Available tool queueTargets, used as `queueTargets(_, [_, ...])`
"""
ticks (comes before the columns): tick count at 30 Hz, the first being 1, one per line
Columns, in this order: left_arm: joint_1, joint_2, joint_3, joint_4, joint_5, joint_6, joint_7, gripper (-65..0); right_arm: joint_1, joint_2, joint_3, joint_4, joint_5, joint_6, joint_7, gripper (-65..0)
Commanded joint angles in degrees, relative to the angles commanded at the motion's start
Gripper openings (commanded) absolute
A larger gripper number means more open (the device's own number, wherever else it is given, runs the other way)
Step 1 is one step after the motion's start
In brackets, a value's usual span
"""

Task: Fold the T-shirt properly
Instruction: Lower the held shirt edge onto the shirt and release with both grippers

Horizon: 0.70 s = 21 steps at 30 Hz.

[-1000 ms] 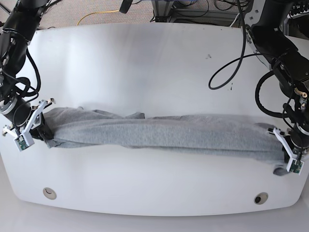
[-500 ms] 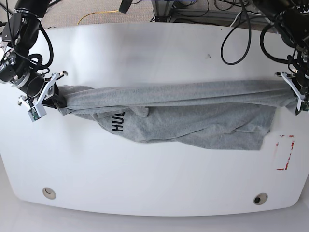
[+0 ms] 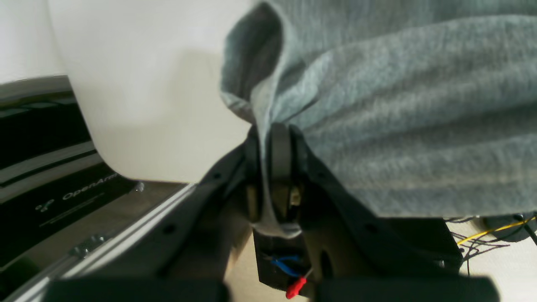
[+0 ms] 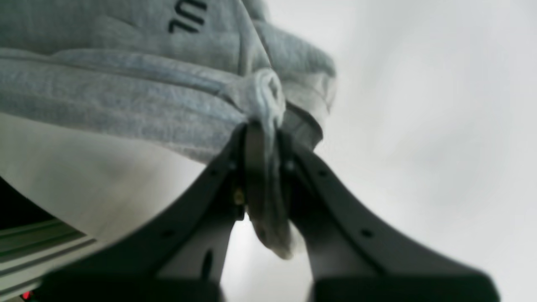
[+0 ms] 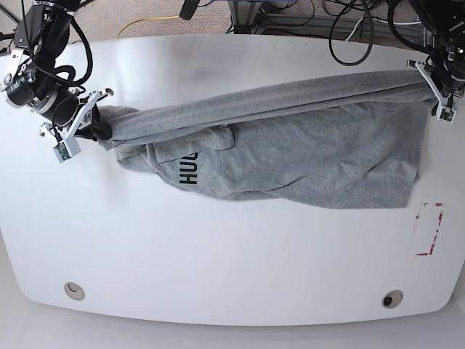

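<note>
Base view: the T-shirt [image 5: 290,156] now lies higher on the white counter [image 5: 218,262] than half a second ago, and more of it is spread out. The letters "HU" can be read. The right gripper [image 5: 86,123] at upper left and the left gripper [image 5: 434,81] at upper right hold its ends.

Left wrist view: the jaws are clamped on a grey fold; "OpenArm" is printed at lower left.

Right wrist view: the jaws are clamped on bunched cloth.

The T-shirt [image 5: 290,153] hangs stretched between left gripper [image 5: 437,86] and right gripper [image 5: 86,123]; lettering visible
</note>
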Motion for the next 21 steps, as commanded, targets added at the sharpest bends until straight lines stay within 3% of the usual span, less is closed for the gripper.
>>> queueTargets(5, [-1.2, -0.1, 1.1, 0.0, 0.2, 0.0, 0.0, -23.2, -1.7, -2.3, 3.4, 0.0, -0.4, -0.09, 0.0, -19.5])
queueTargets(7, [-1.7, -0.1, 1.3, 0.0, 0.2, 0.0, 0.0, -15.7, -3.3, -2.5, 5.6, 0.0, 0.1, 0.18, 0.0, -8.7])
queueTargets(12, [-2.7, -1.6, 1.6, 0.0, -0.3, 0.0, 0.0, -17.8, -5.4, -5.5, 11.5, -0.1, 1.6, 0.7, 0.0, -9.7])
queueTargets(15, [-3.3, -1.6, 1.6, 0.2, -0.4, 0.0, 0.0, -17.8, -5.4, -6.0, 13.7, -0.3, 4.4, 2.37, 0.0, -9.8])
queueTargets(18, [-5.0, -1.6, 1.5, 0.0, 0.0, 0.0, 0.0, -17.8, -3.3, -5.9, 12.4, -0.4, 5.4, 2.46, 0.0, -10.0])
queueTargets(21, [-7.3, -1.6, 1.6, 0.0, 0.1, 0.0, 0.0, -17.9, 0.6, -5.7, 6.7, -1.5, 5.3, 2.46, 0.0, -11.6])
